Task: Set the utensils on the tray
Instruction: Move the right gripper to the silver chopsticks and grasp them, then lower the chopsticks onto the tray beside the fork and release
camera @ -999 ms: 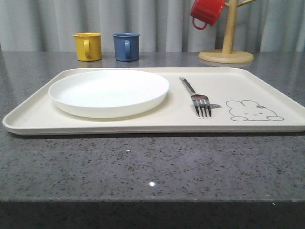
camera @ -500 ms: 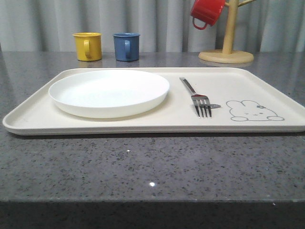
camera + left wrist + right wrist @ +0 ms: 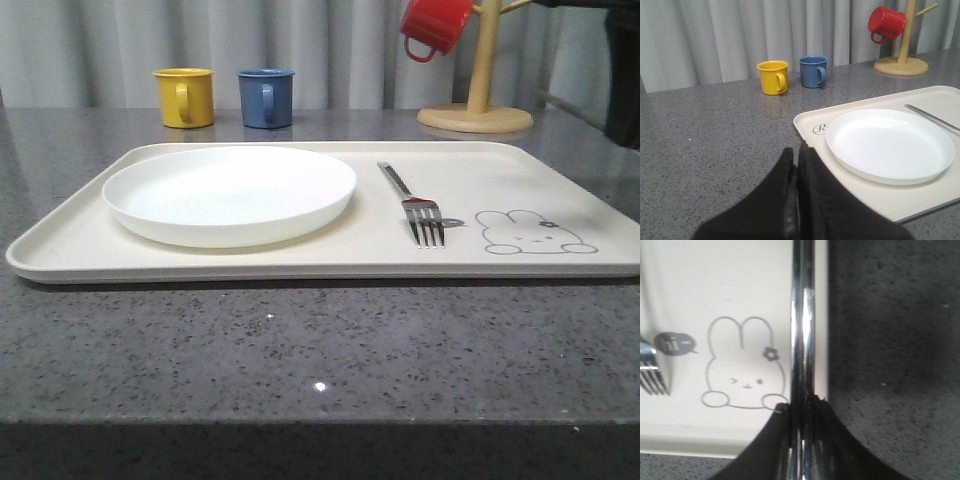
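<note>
Cream rectangular tray (image 3: 300,255): smooth, matt, plastic-looking; round white plate (image 3: 229,193) smooth with slight gloss. Silver metal fork (image 3: 410,205) and flat silver metal chopsticks (image 3: 802,340): polished, reflective. Grey speckled stone-look countertop (image 3: 300,340) semi-gloss; mug tree (image 3: 477,80) bare light wood.

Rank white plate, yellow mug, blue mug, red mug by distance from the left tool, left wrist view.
From the left tool:
1. White plate, on the tray beside it.
2. Yellow mug, on the table beyond.
3. Blue mug, next to the yellow one.
4. Red mug, hanging on the far stand.
</note>
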Action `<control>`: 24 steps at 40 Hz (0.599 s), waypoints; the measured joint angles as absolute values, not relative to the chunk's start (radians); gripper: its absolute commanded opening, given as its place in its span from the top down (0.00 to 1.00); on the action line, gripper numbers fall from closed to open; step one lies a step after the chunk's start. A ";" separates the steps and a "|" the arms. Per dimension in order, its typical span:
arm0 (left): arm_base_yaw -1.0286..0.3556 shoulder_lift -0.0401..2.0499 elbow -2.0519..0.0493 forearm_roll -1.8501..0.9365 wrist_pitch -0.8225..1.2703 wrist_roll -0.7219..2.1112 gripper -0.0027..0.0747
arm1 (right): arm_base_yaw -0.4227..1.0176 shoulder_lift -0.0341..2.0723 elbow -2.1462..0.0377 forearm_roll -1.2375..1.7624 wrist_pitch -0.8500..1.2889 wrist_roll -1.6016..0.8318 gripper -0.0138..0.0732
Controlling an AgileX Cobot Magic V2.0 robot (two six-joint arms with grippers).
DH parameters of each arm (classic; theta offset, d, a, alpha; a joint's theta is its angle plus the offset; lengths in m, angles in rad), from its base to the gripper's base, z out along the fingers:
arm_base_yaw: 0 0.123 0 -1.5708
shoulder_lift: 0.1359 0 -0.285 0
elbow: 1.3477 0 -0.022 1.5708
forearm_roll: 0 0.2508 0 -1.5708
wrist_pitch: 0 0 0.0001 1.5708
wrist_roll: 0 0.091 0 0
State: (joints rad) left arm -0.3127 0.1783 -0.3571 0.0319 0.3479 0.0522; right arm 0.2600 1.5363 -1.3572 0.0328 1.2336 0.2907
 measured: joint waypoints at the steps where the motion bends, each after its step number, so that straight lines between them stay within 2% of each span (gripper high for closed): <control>1: -0.313 0.178 -0.357 0.032 0.348 0.052 0.99 | 0.274 1.547 -1.368 0.035 1.234 0.299 0.77; 9: -0.313 0.178 -0.357 0.032 0.348 0.052 0.99 | 0.378 1.671 -1.504 0.048 1.234 0.342 0.77; 24: -0.313 0.178 -0.357 0.032 0.348 0.052 0.99 | 0.389 1.814 -1.582 0.053 1.232 0.388 0.77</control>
State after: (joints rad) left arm -0.3127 0.1783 -0.3571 0.0319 0.3479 0.0522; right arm 0.3890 1.8142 -1.5819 0.0528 1.2316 0.3885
